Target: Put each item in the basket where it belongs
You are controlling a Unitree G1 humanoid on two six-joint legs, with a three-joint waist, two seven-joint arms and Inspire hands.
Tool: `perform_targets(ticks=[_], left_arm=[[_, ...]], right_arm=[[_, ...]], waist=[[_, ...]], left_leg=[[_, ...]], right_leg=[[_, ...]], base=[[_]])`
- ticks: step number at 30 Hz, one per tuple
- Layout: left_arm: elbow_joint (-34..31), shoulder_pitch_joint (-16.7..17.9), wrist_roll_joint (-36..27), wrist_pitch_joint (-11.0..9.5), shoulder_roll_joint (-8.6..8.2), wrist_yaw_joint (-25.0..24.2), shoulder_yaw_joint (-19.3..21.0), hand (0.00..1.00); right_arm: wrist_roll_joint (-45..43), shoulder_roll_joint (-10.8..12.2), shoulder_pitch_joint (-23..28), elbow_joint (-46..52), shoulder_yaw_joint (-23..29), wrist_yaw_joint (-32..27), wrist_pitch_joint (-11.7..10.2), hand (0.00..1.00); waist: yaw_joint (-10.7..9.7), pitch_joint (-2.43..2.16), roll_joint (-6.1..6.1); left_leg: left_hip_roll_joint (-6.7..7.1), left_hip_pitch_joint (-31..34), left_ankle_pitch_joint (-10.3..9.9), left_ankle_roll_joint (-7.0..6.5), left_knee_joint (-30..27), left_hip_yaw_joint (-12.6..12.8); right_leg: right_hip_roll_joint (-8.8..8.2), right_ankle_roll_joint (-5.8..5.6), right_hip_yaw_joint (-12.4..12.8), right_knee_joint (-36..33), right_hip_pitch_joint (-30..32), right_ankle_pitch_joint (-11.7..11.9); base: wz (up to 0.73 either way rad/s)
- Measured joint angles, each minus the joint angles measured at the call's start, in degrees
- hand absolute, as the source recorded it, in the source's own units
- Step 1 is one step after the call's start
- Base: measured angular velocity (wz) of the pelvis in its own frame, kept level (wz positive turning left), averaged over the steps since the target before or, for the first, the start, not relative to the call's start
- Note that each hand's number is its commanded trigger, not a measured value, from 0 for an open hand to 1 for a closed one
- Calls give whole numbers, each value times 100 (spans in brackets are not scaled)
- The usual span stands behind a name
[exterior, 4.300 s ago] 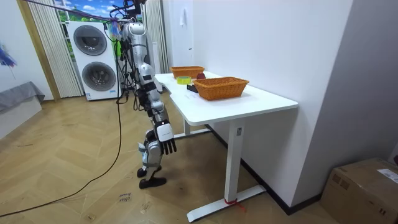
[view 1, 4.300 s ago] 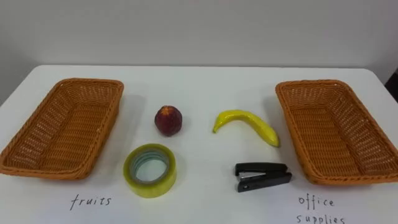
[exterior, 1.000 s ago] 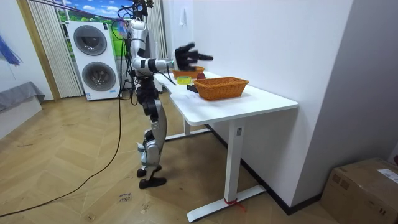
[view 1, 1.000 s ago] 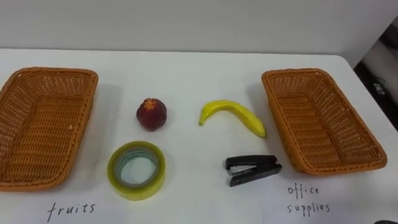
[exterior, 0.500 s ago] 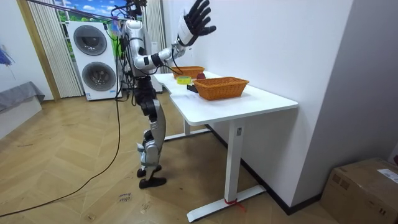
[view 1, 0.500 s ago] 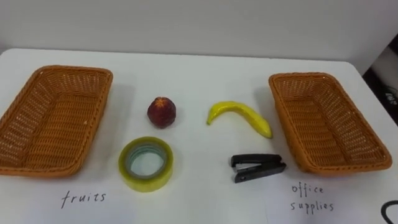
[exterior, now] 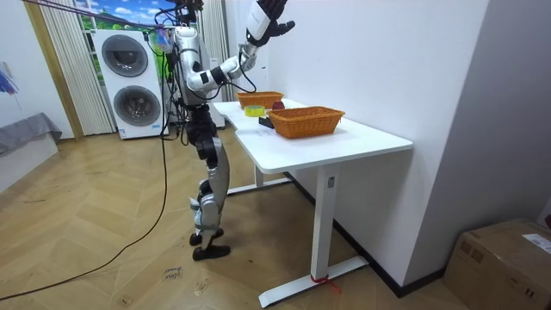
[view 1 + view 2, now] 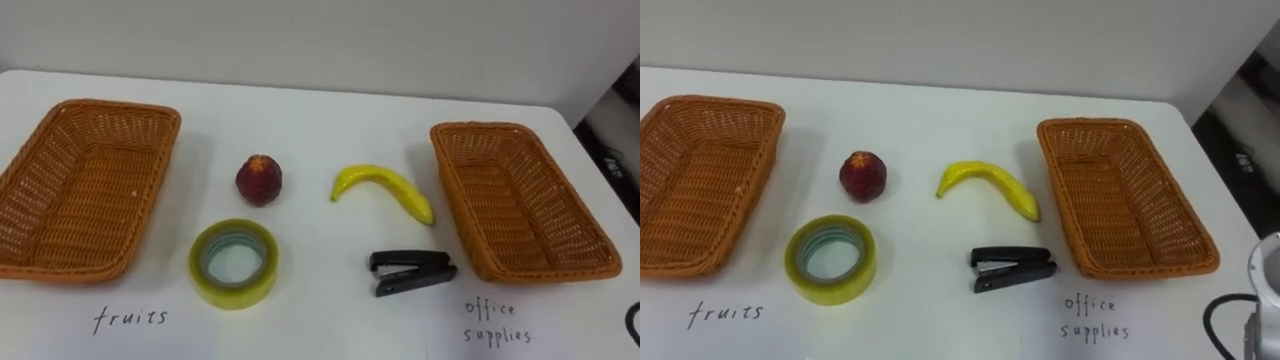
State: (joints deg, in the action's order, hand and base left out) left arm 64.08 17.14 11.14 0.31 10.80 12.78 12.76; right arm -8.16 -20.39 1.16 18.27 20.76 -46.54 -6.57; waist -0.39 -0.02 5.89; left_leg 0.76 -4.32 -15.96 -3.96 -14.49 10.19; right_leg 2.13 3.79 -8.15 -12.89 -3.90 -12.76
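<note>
Red fruit (image 8: pixel 259 179) and banana (image 8: pixel 384 188) are lying mid-table (image 8: pixel 300 120), with the tape roll (image 8: pixel 234 262) sitting just in front of the fruit and the black stapler (image 8: pixel 412 272) in front of the banana, all four apart from each other and outside both baskets. The left basket (image 8: pixel 153 190) is sitting above the handwritten "fruits" label (image 8: pixel 130 318) and the right basket (image 8: pixel 452 200) above the "office supplies" label (image 8: pixel 497 322). In the room view the robot is standing at the table's long side, holding its right hand (image 7: pixel 265 13) high above the table, fingers loosely spread and gripping nothing.
</note>
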Motion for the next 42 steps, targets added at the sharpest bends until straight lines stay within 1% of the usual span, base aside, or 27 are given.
perform_targets(ticks=[4, 6, 8, 10, 12, 13, 15, 17, 19, 21, 24, 28, 30, 34, 38, 39, 42], left_arm=[[6, -45, 91, 0, 7, -26, -1, 0], [11, -131, 99, -2, 21, -88, 0, 0], [11, -155, 109, -26, 23, -102, -1, 0], [13, -184, 111, -27, 24, -106, -12, 0], [25, -174, 114, -28, 47, -157, -89, 0], [24, -194, 138, -28, 57, -199, -88, 0], [21, -241, 317, -29, 104, -291, -90, 0], [18, -290, 329, -29, 126, -341, -93, 0], [8, -318, 320, -28, 151, -346, -114, 0], [5, -313, 320, -23, 174, -347, -125, 0], [1, -309, 341, -20, 181, -347, -119, 0], [-5, -307, 353, -20, 190, -349, -125, 0], [-2, -299, 378, -20, 207, -362, -189, 0], [-56, -268, 474, 9, 207, -404, -225, 0], [-222, -276, 473, 33, 239, -514, -303, 0], [-224, -321, 473, 57, 259, -560, -337, 0], [-223, -365, 473, 68, 271, -611, -409, 0]], right_arm=[[-377, -30, -52, 58, -244, 275, 1, 0], [-559, -33, -136, 66, -396, 530, 1, 0], [-617, -43, -166, 70, -396, 722, 0, 0], [-623, -51, -233, 75, -397, 844, -2, 0], [-653, -192, -238, 75, -513, 987, -3, 0], [-705, -227, -238, 75, -556, 1050, -3, 0], [-914, -355, -238, 75, -756, 1416, 0, 0], [-1041, -456, -238, 76, -868, 1726, 1, 0], [-1030, -520, -238, 83, -896, 2009, 28, 0], [-1030, -631, -238, 93, -939, 2307, 43, 0], [-1029, -700, -235, 92, -1017, 2628, 46, 0], [-999, -708, -214, 81, -1203, 3004, 130, 0], [-958, -708, -213, 36, -1329, 3309, 175, 0], [-870, -708, -206, -165, -1445, 3676, 183, 0], [-788, -707, -205, -585, -1552, 4148, 327, 0], [-811, -707, -199, -656, -1581, 4286, 407, 0], [-840, -707, -169, -672, -1623, 4603, 518, 0]], waist=[[78, 2, 12], [94, 8, 36], [94, 11, 57], [95, 15, 68], [151, 24, 46], [153, 23, 43], [170, 19, 36], [197, 18, 26], [209, 16, 28], [223, 14, 32], [217, 16, 55], [225, 18, 101], [237, 22, 119], [241, 20, 136], [245, 19, 156], [237, 7, 178], [238, 1, 197]], left_leg=[[-1, -2, -1, -1, 11, -13], [-4, 44, -1, -1, -1, -40], [-2, 68, -3, -4, -4, -81], [-2, 65, -4, -7, -5, -81], [-3, 75, -7, -10, -36, -83], [-3, 81, -7, -10, -35, -86], [-3, 89, -6, -10, -38, -101], [-3, 89, -6, -10, -39, -104], [-3, 92, -4, -12, -38, -106], [-3, 97, -4, -14, -35, -106], [-3, 107, -3, -14, -37, -106], [-3, 112, -3, -14, -37, -101], [-3, 110, -3, -14, -34, -98], [-3, 107, -6, -18, -32, -101], [-3, 110, -6, -18, -35, -107], [-3, 113, -6, -18, -34, -107], [-3, 115, -5, -18, -34, -106]], right_leg=[[-3, -1, 2, -49, -1, 0], [-14, -1, -78, -83, -7, 0], [-25, -8, -133, -84, -10, 4], [-26, -8, -136, -84, -11, 5], [-28, -9, -158, -84, -22, 6], [-33, -10, -168, -84, -18, 6], [-39, -10, -199, -94, -13, 6], [-41, -10, -201, -100, -13, 6], [-45, -10, -215, -104, -14, 6], [-50, -10, -240, -104, -13, 5], [-58, -10, -305, -96, -15, 5], [-57, -10, -307, -76, -18, 6], [-56, -13, -304, -70, -22, 8], [-56, -18, -303, -68, -20, 11], [-56, -19, -295, -68, -19, 12], [-55, -18, -294, -68, -17, 12], [-53, -18, -285, -68, -15, 12]], base=[[1], [9], [13], [3], [0], [0], [4], [0], [0], [0], [0], [0], [0], [0], [0], [0], [0]])
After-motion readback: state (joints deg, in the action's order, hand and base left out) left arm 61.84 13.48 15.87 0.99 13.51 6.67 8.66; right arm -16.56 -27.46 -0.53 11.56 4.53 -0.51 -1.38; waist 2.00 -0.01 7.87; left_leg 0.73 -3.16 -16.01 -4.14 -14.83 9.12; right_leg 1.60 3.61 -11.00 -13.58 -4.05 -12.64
